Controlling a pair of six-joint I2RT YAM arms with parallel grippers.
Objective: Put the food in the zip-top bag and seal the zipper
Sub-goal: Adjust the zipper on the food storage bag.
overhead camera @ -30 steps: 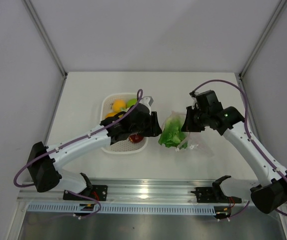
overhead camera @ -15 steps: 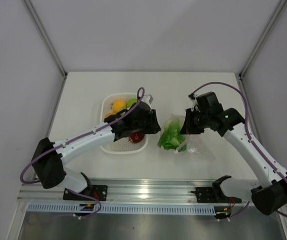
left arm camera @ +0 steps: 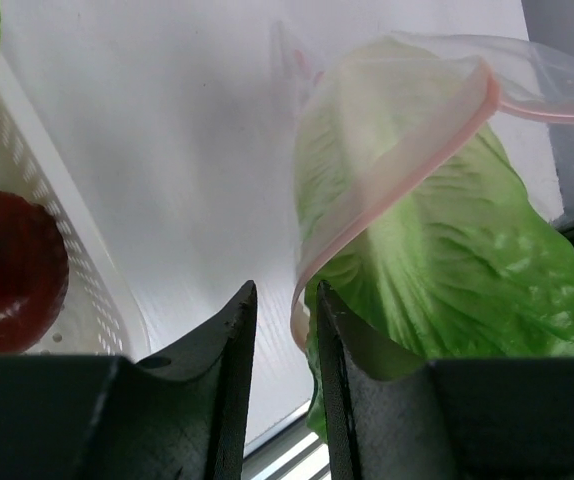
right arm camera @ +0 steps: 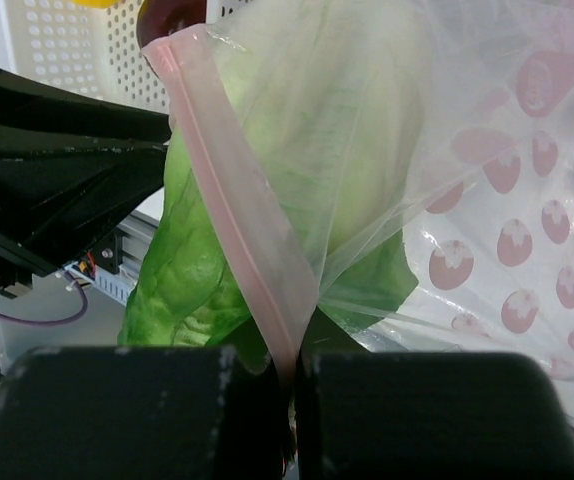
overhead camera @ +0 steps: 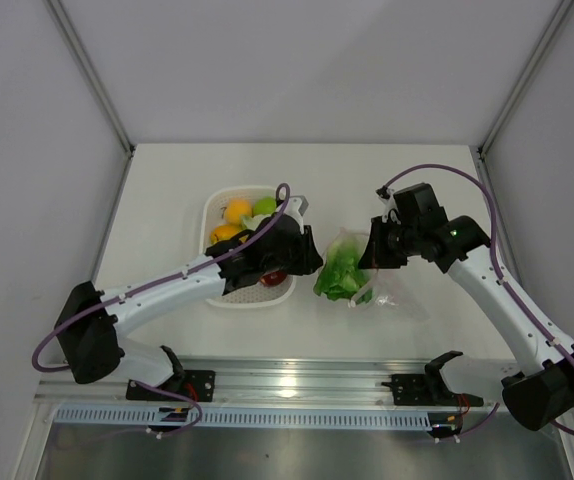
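1. Between the basket (overhead camera: 219, 292) and the zip-top bag (right arm camera: 487, 200), the left tool (left arm camera: 282, 300) has narrowed over the last second to a slim gap. Nothing is clamped in it yet, though the loose end of the zipper (left arm camera: 397, 165) hangs just beside its right finger.
2. The right tool (right arm camera: 292, 365) is fully closed, pinching the zipper and holding the bag's mouth up off the worktop (overhead camera: 167, 190).
3. One lettuce (left arm camera: 447, 260) lies partly inside the mouth, its lower leaves outside the pink strip. The left tool seems to be going for the near lip.
4. The apple (left arm camera: 12, 265), orange fruit (overhead camera: 237, 211) and lime fruit (overhead camera: 264, 206) wait in the basket, so most of the task remains.
5. Room is tight, with the basket wall just left of the left tool and the lettuce just right. Open worktop lies beyond the bag.
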